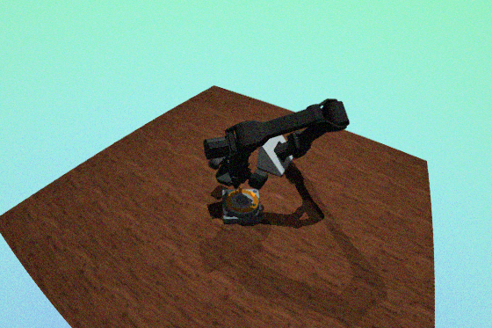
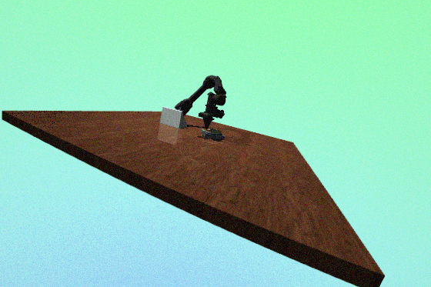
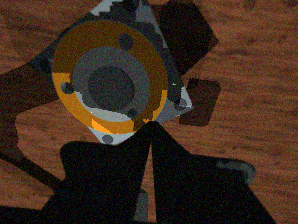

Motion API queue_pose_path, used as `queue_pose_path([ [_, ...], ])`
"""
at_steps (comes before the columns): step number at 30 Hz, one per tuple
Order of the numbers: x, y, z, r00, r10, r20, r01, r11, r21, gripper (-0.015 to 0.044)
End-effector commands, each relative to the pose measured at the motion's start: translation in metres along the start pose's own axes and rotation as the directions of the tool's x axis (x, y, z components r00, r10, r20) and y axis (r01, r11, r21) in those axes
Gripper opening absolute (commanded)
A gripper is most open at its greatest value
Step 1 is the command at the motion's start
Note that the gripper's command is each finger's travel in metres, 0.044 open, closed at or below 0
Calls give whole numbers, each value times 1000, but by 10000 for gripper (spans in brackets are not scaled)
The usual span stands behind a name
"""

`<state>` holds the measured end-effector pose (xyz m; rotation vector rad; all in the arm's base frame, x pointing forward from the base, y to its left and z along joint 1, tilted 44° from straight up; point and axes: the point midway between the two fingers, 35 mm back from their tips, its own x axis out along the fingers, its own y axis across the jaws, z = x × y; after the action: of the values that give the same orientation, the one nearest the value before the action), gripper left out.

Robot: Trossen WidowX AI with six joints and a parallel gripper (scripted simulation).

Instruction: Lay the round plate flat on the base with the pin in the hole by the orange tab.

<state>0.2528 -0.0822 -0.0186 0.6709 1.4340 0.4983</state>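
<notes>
The closed pincer tip meets the plate rim.

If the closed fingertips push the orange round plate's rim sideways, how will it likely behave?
The orange round plate looks rigid, so it should not flex. Ringing the grey centre post, it would probably rotate rather than slide off. The shut gripper meets its rim at a narrow tip, which may slip.

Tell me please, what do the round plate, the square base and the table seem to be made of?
Round plate: matte orange ring around a grey hub, probably painted metal or plastic; flat colour, no shine.
Square base: pale grey, smooth, metal-like, though plastic is possible.
Table: brown wood, by its streaked grain.
The shut pincer looks like matte black plastic.
</notes>
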Motion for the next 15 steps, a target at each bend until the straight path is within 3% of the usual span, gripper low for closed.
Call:
queue_pose_path([
  [1,1,6,-6,1000,6,-7,-6,1000,-2,0],
  [15,0,16,-13,1000,7,-8,-7,1000,-1,0],
])
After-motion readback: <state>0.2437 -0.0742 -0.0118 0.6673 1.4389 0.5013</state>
